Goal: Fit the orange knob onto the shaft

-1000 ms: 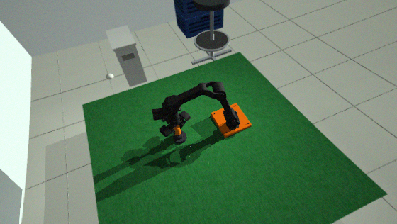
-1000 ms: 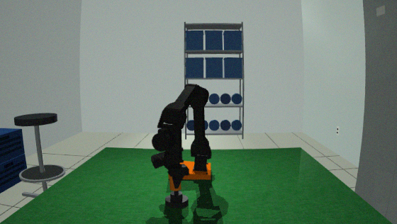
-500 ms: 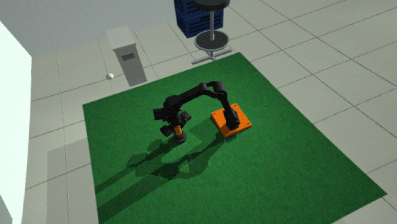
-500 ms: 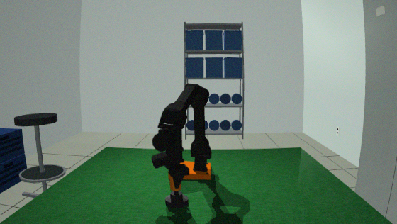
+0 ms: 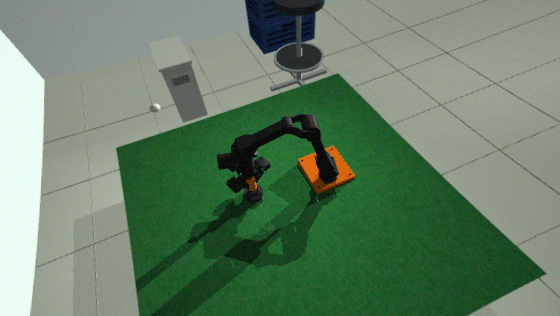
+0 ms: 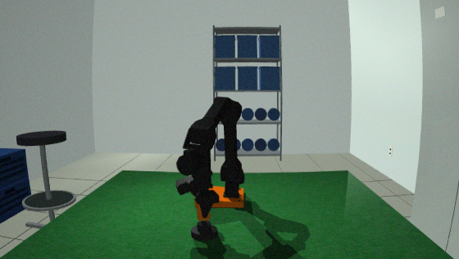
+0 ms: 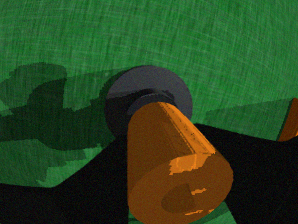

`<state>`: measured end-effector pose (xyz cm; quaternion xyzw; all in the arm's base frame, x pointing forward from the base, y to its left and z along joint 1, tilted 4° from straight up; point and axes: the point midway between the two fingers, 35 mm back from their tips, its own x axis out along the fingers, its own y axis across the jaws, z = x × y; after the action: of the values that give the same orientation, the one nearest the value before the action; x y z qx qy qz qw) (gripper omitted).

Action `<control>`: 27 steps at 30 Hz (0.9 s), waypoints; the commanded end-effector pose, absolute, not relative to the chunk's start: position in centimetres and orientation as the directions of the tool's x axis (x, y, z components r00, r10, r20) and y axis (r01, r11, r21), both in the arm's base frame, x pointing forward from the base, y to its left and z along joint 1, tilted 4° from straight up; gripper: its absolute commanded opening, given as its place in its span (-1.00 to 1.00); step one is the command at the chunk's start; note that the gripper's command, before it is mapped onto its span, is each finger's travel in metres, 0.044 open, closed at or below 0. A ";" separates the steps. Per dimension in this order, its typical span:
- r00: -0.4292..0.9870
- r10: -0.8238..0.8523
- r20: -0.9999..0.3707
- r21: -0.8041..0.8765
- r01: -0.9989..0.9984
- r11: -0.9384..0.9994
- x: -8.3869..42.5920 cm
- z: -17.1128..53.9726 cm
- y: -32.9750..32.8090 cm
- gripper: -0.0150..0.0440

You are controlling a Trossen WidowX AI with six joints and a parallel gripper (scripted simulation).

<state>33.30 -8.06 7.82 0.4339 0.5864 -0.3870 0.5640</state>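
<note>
The orange knob [image 5: 252,185] [image 6: 202,214] [image 7: 155,145] is held roughly upright over the round dark pedestal [image 5: 254,196] [image 6: 204,233] [image 7: 175,82]. My gripper [image 5: 251,181] [image 6: 203,208] [image 7: 160,136] is shut on the knob, with a black finger on each side of it in the wrist view. In the exterior view, a short dark part shows between the knob's lower end and the pedestal's wide base, so the knob is not down on that base. Whether the shaft's tip is inside the hole is hidden, and so is the shaft's flat side.
The arm's orange base plate [image 5: 309,169] [image 6: 238,203] [image 7: 290,125] lies on the green mat [image 5: 400,215] [image 6: 348,221] [image 7: 225,40], beyond the pedestal in the exterior view. A stool [image 5: 299,56] [image 6: 45,172] and blue crates [image 5: 265,30] [image 6: 14,176] stand off the mat.
</note>
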 end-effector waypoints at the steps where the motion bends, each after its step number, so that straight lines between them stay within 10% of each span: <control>1: 0.013 0.069 -0.998 0.035 0.946 0.321 33.4 7.7 -8.1 -0.49; 27: 0.013 0.069 -0.998 0.036 0.939 0.341 33.4 7.6 -8.1 -0.49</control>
<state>33.36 -8.07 7.66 0.4299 0.5889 -0.3832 0.5671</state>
